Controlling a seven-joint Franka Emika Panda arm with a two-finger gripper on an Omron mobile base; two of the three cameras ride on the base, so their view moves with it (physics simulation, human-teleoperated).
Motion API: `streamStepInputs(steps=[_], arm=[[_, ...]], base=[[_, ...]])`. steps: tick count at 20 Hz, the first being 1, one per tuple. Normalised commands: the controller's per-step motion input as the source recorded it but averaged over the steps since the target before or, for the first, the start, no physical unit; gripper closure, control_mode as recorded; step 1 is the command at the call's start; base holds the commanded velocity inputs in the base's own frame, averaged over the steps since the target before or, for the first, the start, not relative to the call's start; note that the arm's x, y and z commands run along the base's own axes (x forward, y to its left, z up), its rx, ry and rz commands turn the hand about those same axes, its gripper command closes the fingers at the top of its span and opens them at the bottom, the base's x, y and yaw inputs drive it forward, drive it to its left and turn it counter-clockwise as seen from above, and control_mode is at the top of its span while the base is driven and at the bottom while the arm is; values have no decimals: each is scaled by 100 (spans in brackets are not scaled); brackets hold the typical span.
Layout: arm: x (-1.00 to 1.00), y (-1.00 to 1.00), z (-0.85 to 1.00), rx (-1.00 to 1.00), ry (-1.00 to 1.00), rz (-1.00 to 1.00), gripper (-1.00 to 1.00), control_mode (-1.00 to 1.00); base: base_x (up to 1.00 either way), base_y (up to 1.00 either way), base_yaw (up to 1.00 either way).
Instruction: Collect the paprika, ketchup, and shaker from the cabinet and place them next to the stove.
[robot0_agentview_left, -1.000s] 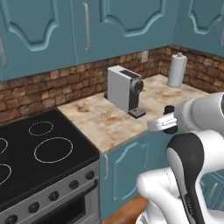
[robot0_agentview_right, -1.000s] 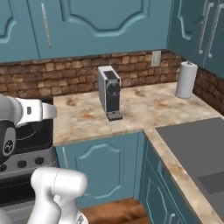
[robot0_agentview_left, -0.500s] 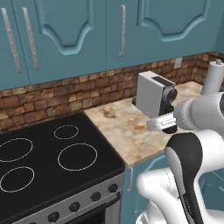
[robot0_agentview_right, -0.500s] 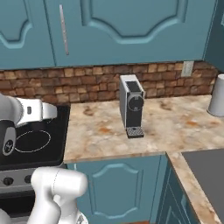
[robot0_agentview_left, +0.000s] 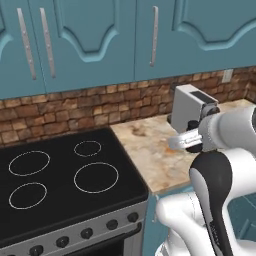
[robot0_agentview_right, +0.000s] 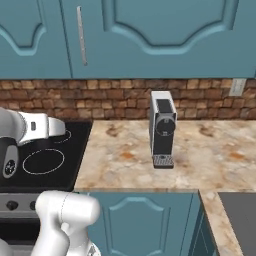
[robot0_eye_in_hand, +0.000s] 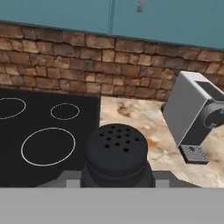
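In the hand view my gripper (robot0_eye_in_hand: 117, 177) is shut on the shaker (robot0_eye_in_hand: 116, 151), a small black one whose perforated top sits right in front of the camera. It hangs over the counter edge beside the stove (robot0_eye_in_hand: 43, 131). The stove (robot0_agentview_left: 60, 175) is a black glass cooktop with white ring burners, and it also shows at the left of the right base view (robot0_agentview_right: 45, 160). The teal cabinet (robot0_agentview_left: 90, 35) above has its doors closed. The paprika and ketchup are out of view.
A grey coffee machine (robot0_agentview_right: 162, 127) stands on the marble counter (robot0_agentview_right: 125, 155) right of the stove, also seen in the left base view (robot0_agentview_left: 192, 107) and the hand view (robot0_eye_in_hand: 194, 116). A brick backsplash (robot0_agentview_left: 75, 107) runs behind. My white arm (robot0_agentview_left: 220, 175) rises in front.
The whole picture has shifted: the base has driven left, bringing the stove further into view and moving the coffee machine to the right of the frame. The grip on the shaker is unchanged.
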Motion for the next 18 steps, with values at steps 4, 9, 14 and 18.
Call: streamStepInputs(steps=[4, 9, 14, 18], arm=[[41, -10, -25, 4, 0, 15, 100, -100], [86, -23, -62, 6, 0, 30, 100, -100], [84, -3, -79, 0, 0, 28, 100, -100], [81, 0, -57, 4, -4, 23, 100, -100]], base=[[30, -6, 15], [0, 0, 0], [0, 0, 0], [0, 0, 0]])
